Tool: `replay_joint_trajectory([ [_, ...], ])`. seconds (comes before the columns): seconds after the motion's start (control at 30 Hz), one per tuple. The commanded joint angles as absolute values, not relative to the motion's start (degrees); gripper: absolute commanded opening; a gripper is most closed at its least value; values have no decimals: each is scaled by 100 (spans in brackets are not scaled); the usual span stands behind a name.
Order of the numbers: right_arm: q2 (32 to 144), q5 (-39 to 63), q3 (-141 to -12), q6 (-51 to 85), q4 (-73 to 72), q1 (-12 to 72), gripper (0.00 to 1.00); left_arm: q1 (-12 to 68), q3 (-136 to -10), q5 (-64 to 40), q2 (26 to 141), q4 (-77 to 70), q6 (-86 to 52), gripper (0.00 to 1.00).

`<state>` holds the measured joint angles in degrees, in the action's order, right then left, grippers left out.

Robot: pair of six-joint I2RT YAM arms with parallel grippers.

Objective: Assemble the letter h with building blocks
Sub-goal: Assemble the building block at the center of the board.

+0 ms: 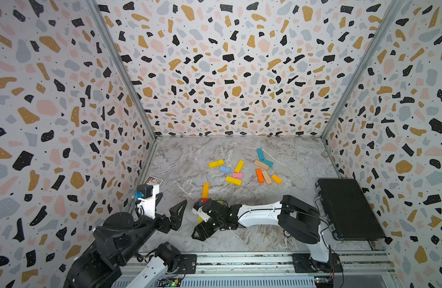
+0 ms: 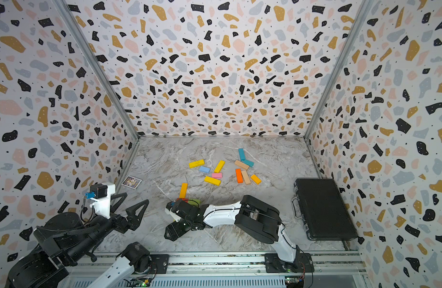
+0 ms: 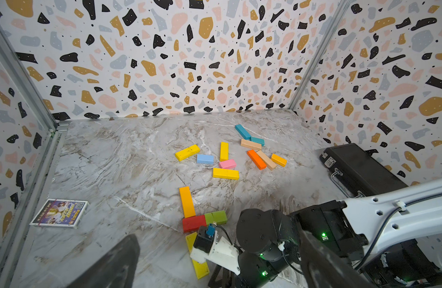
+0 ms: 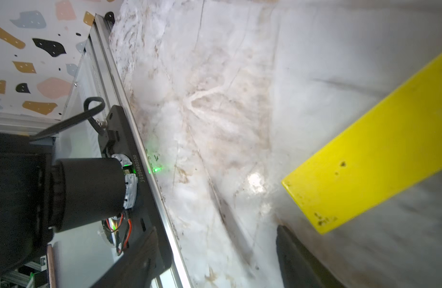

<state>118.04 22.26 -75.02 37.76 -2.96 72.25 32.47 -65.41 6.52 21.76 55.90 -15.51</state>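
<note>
Fifteen blocks (image 3: 225, 173), one card (image 3: 59, 213), one case (image 3: 364, 167)

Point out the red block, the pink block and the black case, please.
red block (image 3: 193, 223): left wrist view, centre of its top face.
pink block (image 3: 227, 163): left wrist view, centre of its top face.
black case (image 1: 349, 208): in a top view, middle of its lid.

Marble tabletop (image 1: 185, 159): building blocks (image 1: 233, 180) scattered centre, printed card (image 1: 153, 180) left edge, black case (image 1: 349, 209) right; block count unclear.
</note>
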Motion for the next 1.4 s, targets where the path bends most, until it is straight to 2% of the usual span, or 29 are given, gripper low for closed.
replay_joint_trajectory([
  [0.0, 11885, 2502, -7821, 4040, -166, 7233, 79, 3226, -6671, 765, 2132, 5519, -1393, 99],
  [0.47, 12232, 2051, -8257, 4022, 510, 7216, 78, 3226, -6767, 858, 2207, 5553, -1257, 99],
  [1.37, 12410, 1938, -8253, 3996, 295, 7066, 77, 3226, -6875, 884, 2224, 5651, -1242, 99],
])
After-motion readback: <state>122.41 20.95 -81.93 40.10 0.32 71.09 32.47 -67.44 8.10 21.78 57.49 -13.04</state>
